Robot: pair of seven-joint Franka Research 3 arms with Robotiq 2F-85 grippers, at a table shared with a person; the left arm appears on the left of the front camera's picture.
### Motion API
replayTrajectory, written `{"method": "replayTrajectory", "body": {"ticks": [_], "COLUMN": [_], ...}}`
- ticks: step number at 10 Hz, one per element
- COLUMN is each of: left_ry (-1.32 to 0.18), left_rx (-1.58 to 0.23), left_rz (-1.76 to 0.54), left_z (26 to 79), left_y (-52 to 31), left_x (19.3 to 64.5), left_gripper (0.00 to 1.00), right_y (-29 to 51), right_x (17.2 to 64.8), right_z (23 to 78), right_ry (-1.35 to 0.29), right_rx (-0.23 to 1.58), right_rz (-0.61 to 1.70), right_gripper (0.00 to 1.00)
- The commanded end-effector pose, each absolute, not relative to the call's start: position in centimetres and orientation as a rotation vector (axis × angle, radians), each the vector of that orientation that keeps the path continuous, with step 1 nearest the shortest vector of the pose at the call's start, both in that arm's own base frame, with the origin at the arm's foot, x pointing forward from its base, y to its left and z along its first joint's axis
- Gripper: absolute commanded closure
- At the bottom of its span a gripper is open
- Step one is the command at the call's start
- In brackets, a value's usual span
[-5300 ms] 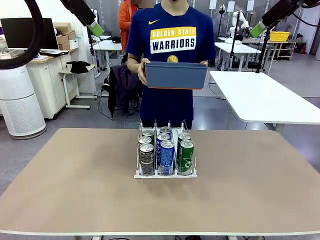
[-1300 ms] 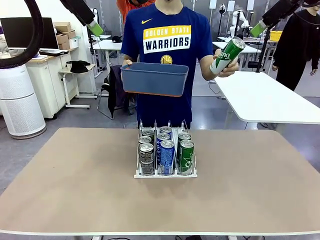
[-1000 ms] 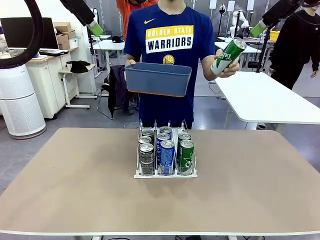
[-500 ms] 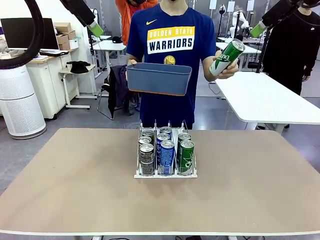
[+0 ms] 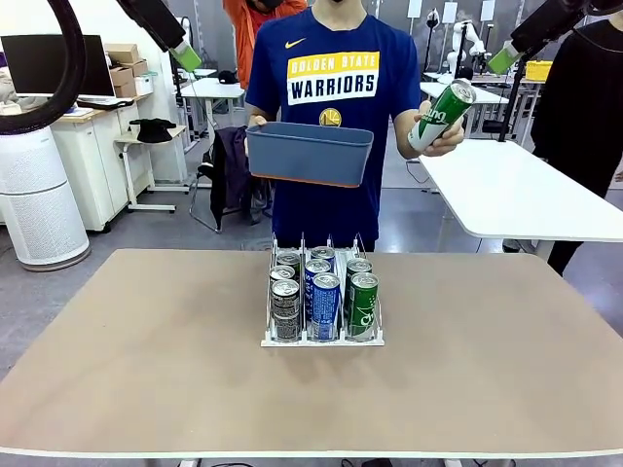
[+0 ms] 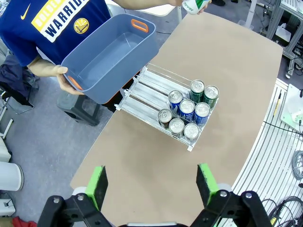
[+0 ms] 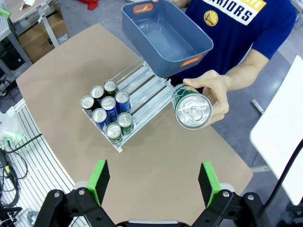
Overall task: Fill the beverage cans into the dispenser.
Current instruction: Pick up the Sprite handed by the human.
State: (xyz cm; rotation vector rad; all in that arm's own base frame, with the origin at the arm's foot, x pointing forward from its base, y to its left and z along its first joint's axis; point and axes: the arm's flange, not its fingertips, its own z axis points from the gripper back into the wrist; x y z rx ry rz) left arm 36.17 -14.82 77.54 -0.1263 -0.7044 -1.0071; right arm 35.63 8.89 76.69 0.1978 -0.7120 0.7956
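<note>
Left wrist view looks down past the left end effector (image 6: 152, 184), whose green-padded fingers stand wide apart with nothing between them. Well below and ahead of it, the dispenser (image 6: 147, 87) sits on the surface (image 6: 236, 71). Eight cans (image 6: 187, 106) stand upright in it, packed at the lane ends nearer this end effector: three dark, three blue and two green, one kind to a lane. The far stretch of the lanes is bare. Beyond the dispenser a person holds a blue-grey tub (image 6: 111, 56) in the air.

Right wrist view has the right end effector (image 7: 154, 181) spread just as wide and likewise empty. Ahead of it, closer than the dispenser and off to one side of the lanes, the person's hand (image 7: 215, 90) grips a tilted green can (image 7: 191, 109), its top turned toward this end effector. The can hangs clear of the tub and the dispenser.
</note>
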Motion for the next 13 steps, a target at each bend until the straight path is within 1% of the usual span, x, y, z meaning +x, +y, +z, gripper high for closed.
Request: {"method": "replayTrajectory", "body": {"ticks": [1,3,5,6,13], "left_ry": [-0.693,-0.693,-0.693,-0.693,-0.693], "left_rx": [-0.125,-0.125,-0.125,-0.125,-0.125], "left_rz": [-1.009,-1.009,-1.009,-1.009,-1.009], "left_z": [77.7,77.7,77.7,77.7,77.7], "left_y": [-14.5,-14.5,-14.5,-14.5,-14.5], "left_x": [36.1,36.1,36.1,36.1,36.1], "left_gripper": [0.0,0.0,0.0,0.0,0.0], "right_y": [8.6,8.0,8.3,8.0,9.0], "right_x": [37.6,39.9,40.3,41.6,44.8], "right_z": [77.2,76.7,75.7,75.4,72.6], "right_ry": [-0.648,-0.64,-0.644,-0.653,-0.635], "right_rx": [0.208,0.187,0.183,0.161,0.191], "right_rz": [0.753,0.776,0.778,0.793,0.822], "right_gripper": [0.0,0.0,0.0,0.0,0.0]}}
